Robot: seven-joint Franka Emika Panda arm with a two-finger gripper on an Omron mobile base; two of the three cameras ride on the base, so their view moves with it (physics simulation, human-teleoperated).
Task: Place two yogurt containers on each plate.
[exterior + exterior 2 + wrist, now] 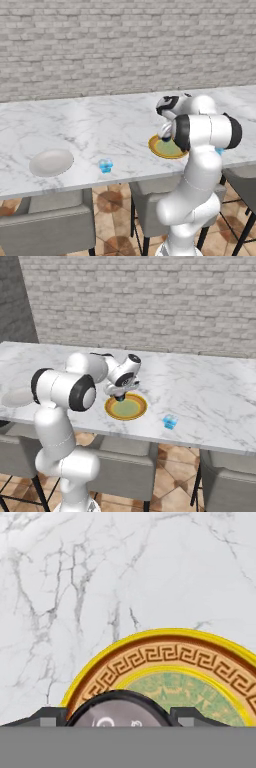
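My gripper [120, 396] hangs over the far-left part of the plate with the yellow-orange rim and green centre [142, 406], shut on the black yogurt container [119, 709]. In the hand view the container's round top sits between the two fingertips [47, 716], just above that plate's patterned rim [165, 654]. The off-white plate [51, 162] lies bare at the counter's left. One light blue yogurt container [105, 165] stands on the marble just right of it. Another light blue container [170, 422] stands right of the yellow plate [161, 148]. From the left base view, my gripper [165, 134] is partly hidden by the arm.
The marble counter [100, 125] runs along a grey brick wall [100, 45]. Grey chairs [45, 225] are tucked under its near edge, beside my base.
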